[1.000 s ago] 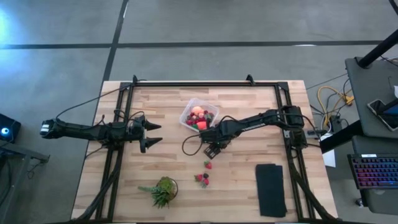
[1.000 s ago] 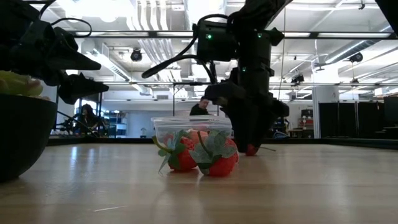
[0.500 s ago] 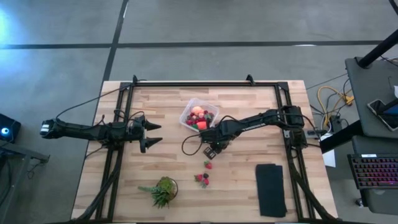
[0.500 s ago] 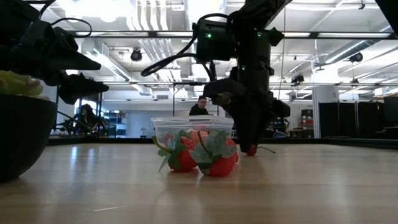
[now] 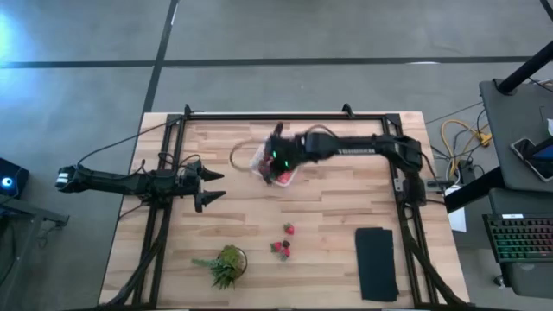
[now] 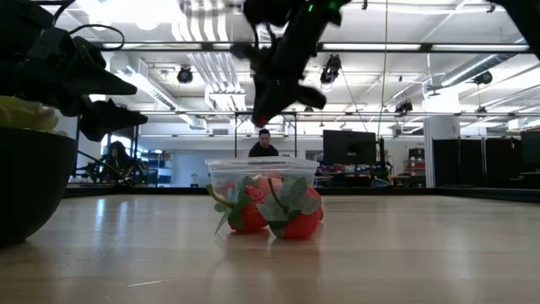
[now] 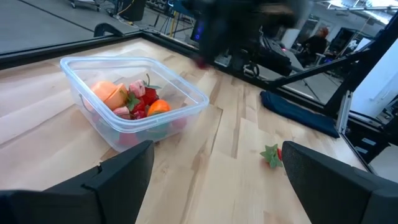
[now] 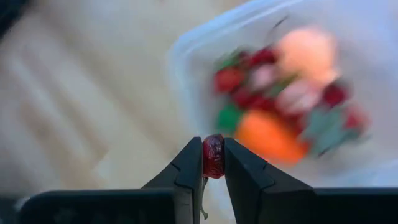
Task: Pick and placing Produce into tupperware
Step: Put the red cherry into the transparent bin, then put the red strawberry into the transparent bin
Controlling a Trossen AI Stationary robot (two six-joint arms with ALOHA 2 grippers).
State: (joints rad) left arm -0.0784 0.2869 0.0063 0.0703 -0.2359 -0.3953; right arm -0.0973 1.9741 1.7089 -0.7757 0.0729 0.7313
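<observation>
High view: the right gripper [image 5: 275, 161] sits above the clear tupperware tub [image 5: 262, 161] at upper centre, while the left gripper [image 5: 210, 184] waits at centre left, fingers spread and empty. Three strawberries [image 5: 282, 244] lie below centre, near a spiky plant [image 5: 226, 263] and a black pad [image 5: 377, 263].

Low view: two strawberries [image 6: 291, 211] stand before the tub [image 6: 221, 173]; the right gripper [image 6: 263, 105] hangs above.

Left wrist view: the tub [image 7: 87, 65] holds produce [image 7: 132, 101]; one strawberry [image 7: 272, 155] lies apart.

Right wrist view: the fingers [image 8: 190, 165] clamp a small cherry [image 8: 213, 155] beside the filled tub [image 8: 186, 62].
</observation>
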